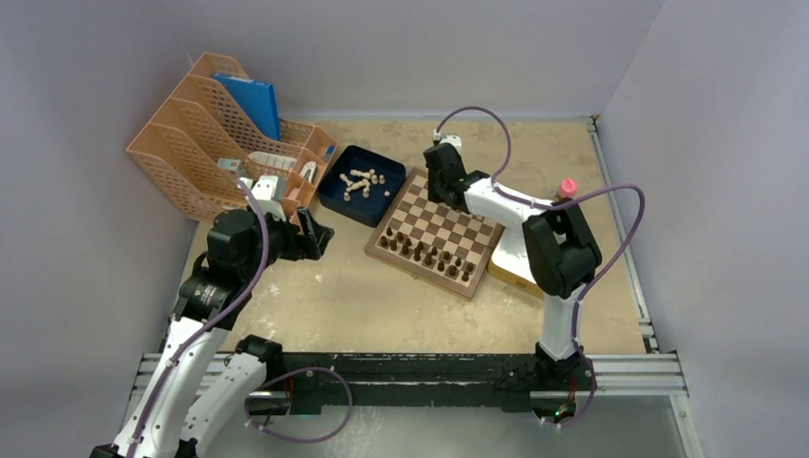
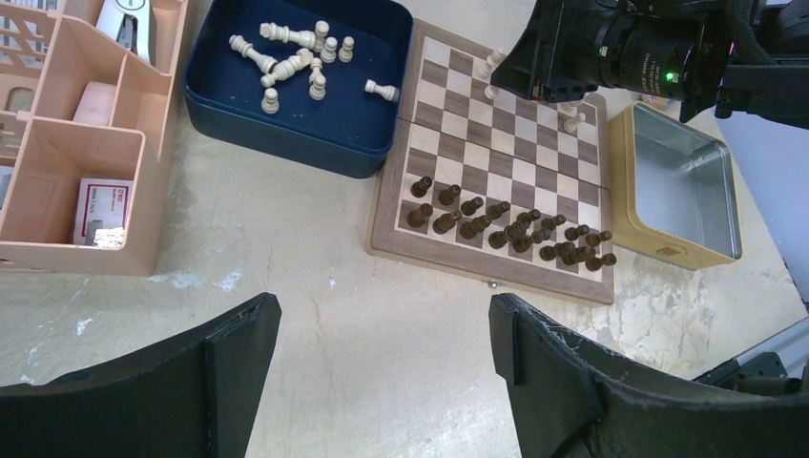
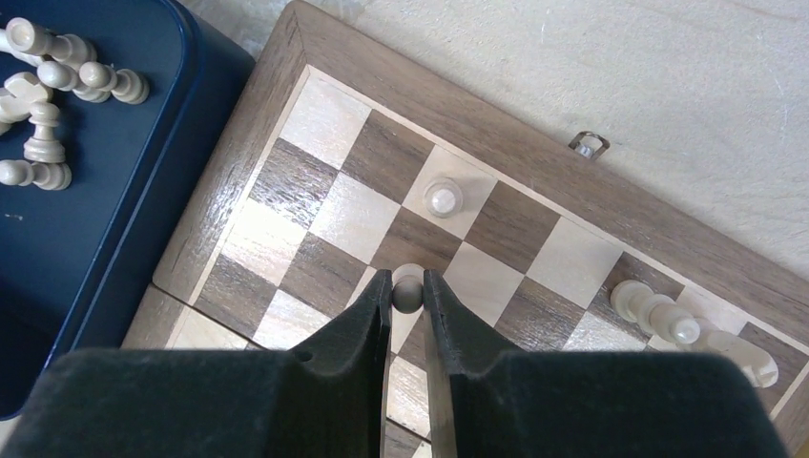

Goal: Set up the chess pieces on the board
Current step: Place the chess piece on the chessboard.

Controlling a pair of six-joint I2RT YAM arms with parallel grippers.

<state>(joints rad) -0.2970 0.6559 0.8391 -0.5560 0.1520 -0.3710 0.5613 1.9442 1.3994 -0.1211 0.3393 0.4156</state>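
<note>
The checkered wooden board (image 1: 434, 234) lies mid-table and also shows in the left wrist view (image 2: 496, 162) and the right wrist view (image 3: 534, 172). My right gripper (image 3: 407, 291) is shut on a light beige pawn (image 3: 407, 289), held upright over the board's far squares. Another beige pawn (image 3: 443, 198) stands one row beyond it, and two taller beige pieces (image 3: 658, 315) stand at the right. Several loose beige pieces (image 2: 296, 62) lie in the dark blue tray (image 2: 286, 119). My left gripper (image 2: 382, 334) is open and empty above bare table, to the left of the board.
Two rows of dark brown pieces (image 2: 515, 229) fill the board's near side. A yellow-rimmed metal tin (image 2: 677, 191) sits to the right of the board. An orange desk organiser (image 1: 229, 143) stands at the back left. A pink-capped object (image 1: 568, 186) sits at the right.
</note>
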